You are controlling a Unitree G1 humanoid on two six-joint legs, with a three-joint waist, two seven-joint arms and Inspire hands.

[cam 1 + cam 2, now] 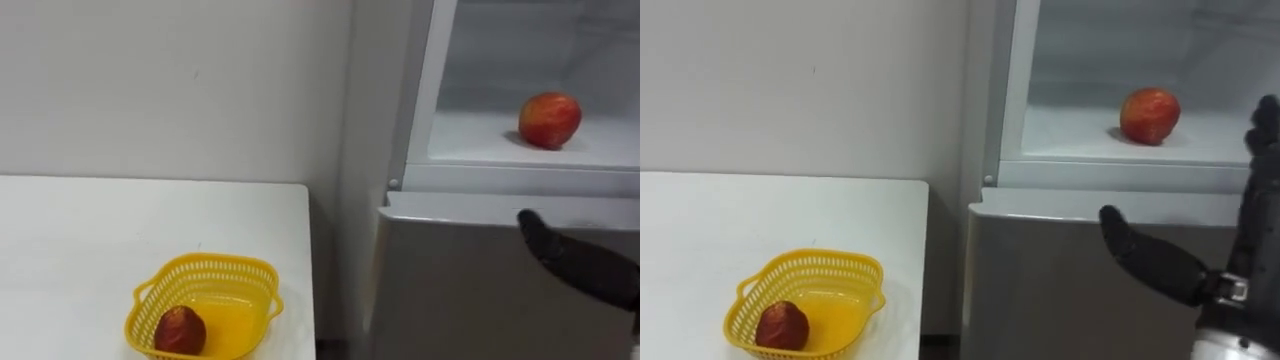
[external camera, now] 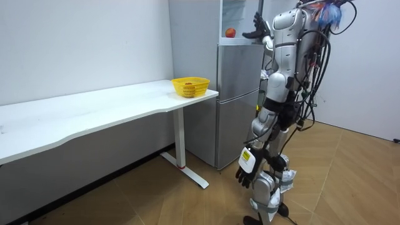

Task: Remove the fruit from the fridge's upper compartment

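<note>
White wall stands behind a white table (image 1: 740, 215) and a fridge (image 1: 1060, 300). Its top part is open, and a red apple (image 1: 1150, 115) sits on the shelf (image 1: 1070, 135) inside. The right hand (image 1: 1160, 265) is up near it, spread wide, holding nothing. The left hand (image 2: 245, 176) hangs loose by the leg. Apples are round, so a finger bump could roll it away or off the shelf.
</note>
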